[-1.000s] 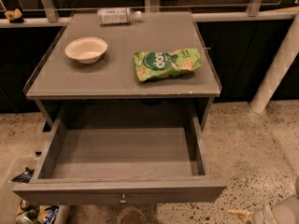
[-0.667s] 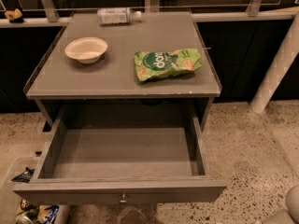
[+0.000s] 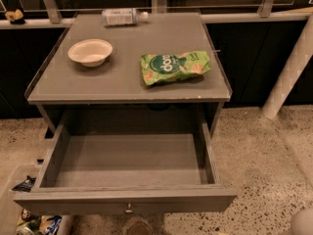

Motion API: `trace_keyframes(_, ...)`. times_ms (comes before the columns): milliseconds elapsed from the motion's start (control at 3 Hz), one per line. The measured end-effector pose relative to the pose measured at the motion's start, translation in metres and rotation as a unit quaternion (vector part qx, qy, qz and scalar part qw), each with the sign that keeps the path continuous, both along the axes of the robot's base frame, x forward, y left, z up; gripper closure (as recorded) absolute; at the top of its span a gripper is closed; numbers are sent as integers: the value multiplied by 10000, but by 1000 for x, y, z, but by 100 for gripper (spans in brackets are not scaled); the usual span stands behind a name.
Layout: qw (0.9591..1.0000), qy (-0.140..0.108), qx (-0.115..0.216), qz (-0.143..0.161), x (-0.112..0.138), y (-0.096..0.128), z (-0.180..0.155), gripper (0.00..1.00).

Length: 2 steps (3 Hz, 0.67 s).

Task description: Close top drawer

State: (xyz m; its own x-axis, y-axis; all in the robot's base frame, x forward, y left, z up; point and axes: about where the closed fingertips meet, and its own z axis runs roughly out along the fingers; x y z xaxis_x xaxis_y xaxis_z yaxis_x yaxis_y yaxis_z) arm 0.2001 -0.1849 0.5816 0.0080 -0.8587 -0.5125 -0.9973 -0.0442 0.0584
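Since a second ago only the pincer (image 3: 303,223) has shifted, slipping lower and further right until just a pale rounded edge shows in the bottom corner; whether it is open or closed I cannot tell. Well to its left, the top drawer (image 3: 127,163) stands pulled far out and empty, its knob (image 3: 129,209) at about the pincer's height. To close it well, I judge the pincer should cross left to the middle of the drawer front and push straight in, square to the front, so the drawer does not skew. Up and left of the pincer, the surface (image 3: 122,84) carries one white bowl (image 3: 90,51), one green snack bag (image 3: 175,66) and one plastic bottle (image 3: 121,16) lying flat; one drawer is open, with one knob
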Motion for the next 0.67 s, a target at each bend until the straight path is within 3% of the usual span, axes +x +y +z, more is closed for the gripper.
trace_keyframes(333, 9991, 211, -263, 252, 13, 6, -22, 0)
trace_keyframes(667, 9941, 208, -764, 740, 39, 26, -38, 0)
